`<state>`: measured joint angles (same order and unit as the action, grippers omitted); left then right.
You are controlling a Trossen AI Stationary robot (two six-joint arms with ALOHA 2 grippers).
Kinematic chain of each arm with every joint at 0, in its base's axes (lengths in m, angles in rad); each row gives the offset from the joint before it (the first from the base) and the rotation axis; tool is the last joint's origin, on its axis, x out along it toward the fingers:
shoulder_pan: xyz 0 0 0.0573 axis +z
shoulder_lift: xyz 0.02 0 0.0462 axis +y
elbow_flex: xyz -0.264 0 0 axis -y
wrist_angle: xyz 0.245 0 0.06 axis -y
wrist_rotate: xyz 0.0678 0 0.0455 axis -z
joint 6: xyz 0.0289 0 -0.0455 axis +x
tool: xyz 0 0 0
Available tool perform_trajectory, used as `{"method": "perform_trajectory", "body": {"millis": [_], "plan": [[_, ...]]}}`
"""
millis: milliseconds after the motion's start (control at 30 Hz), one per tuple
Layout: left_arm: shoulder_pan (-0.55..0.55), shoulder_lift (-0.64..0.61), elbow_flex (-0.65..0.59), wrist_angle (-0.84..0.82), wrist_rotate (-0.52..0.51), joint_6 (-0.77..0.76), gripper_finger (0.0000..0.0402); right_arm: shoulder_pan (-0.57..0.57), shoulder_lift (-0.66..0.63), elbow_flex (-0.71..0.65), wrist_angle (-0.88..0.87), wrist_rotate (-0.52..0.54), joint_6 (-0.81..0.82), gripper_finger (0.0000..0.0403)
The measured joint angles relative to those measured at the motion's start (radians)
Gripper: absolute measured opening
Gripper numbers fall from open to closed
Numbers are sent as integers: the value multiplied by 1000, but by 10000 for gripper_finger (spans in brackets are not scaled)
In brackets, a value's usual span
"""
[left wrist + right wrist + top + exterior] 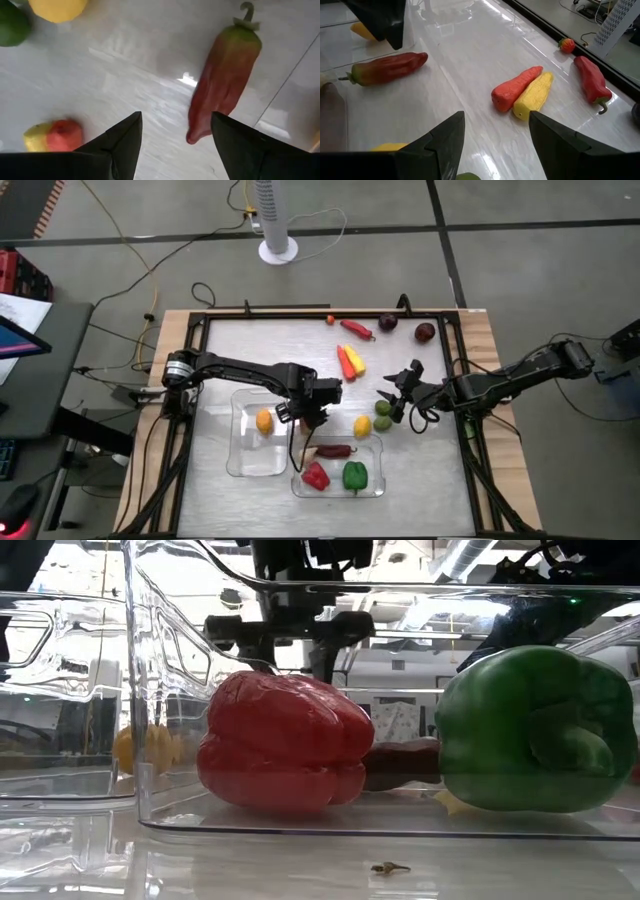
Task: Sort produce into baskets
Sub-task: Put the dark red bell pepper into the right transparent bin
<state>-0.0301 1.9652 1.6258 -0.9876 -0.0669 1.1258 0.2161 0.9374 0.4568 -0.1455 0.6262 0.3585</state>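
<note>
Near the front edge of the desk, the right-hand basket (372,485) already holds a red pepper (316,476), a green pepper (355,475) and a dark red chilli (333,450) lying along its far wall. The left-hand basket (240,465) beside it holds one yellow-orange piece (264,421).

Just behind the chilli hangs the left pincer (316,416), its fingers spread wide and empty; its wrist view looks straight down on another chilli on the table between them. By my reading, this piece is still to be picked up.

A lemon (362,426) lies just outside the basket's far right corner, with two limes (383,415) next to it under the right pincer (397,402), which is also open wide and holding nothing. That arm looks set to pick one of them; it needs to drop lower and centre on one.

Further back, an orange-and-yellow pair (350,361) lies mid-desk. A red chilli (355,329) and two dark purple rounds (406,327) wait along the far edge.
</note>
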Motion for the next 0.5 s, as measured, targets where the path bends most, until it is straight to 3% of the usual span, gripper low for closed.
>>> {"method": "perform_trajectory", "body": {"millis": [133,333,433,500], "plan": [[16,0,-1,31,0,-149,222,0,0,0,0,0,0,248],[78,0,21,76,-23,-640,222,0,0,0,6,0,0,248],[118,0,23,28,68,-838,222,0,0,0,8,0,0,248],[135,0,22,-34,144,-877,222,0,0,0,12,0,0,248]]}}
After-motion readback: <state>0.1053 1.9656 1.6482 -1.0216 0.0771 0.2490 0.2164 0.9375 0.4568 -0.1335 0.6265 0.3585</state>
